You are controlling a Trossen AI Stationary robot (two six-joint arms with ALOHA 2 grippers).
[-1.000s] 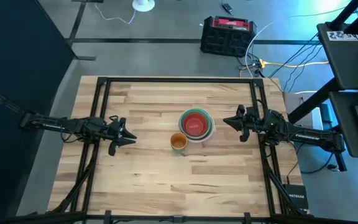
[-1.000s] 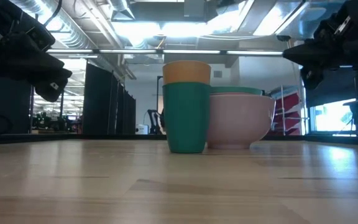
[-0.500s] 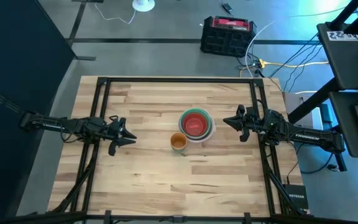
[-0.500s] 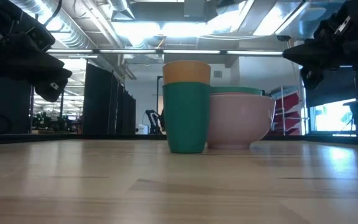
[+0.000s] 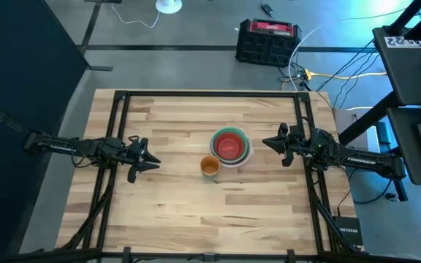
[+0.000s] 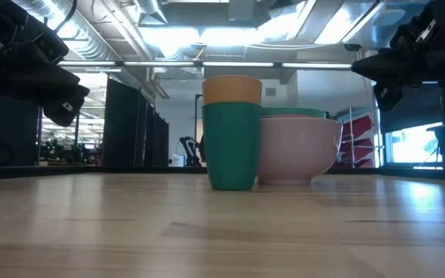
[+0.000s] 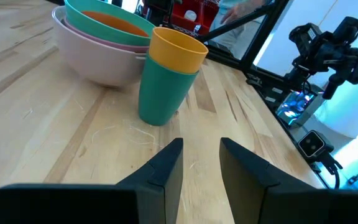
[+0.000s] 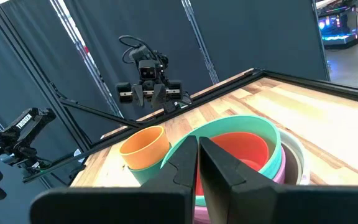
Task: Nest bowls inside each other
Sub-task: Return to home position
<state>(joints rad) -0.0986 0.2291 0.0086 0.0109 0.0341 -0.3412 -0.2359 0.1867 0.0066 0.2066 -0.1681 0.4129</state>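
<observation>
The bowls [image 5: 230,147] stand nested in one stack a little right of the table's middle: a red one innermost, then green, then pink, in a pale outer bowl. The stack rests by its base on the wood. It also shows in the low view [image 6: 300,148], and the green rim shows in both wrist views [image 7: 104,18] [image 8: 241,134]. My left gripper [image 5: 154,162] hovers left of the stack, open, with nothing between its fingers [image 7: 201,162]. My right gripper [image 5: 264,142] hovers just right of the stack, shut and empty [image 8: 197,155]. Both point level at the stack.
An orange cup sits inside a green cup [image 5: 209,166] beside the bowls, toward the near left [image 6: 232,139]. Black frame rails [image 5: 119,131] run along the table's left, right and far sides. Bare wood [image 5: 210,219] fills the near half.
</observation>
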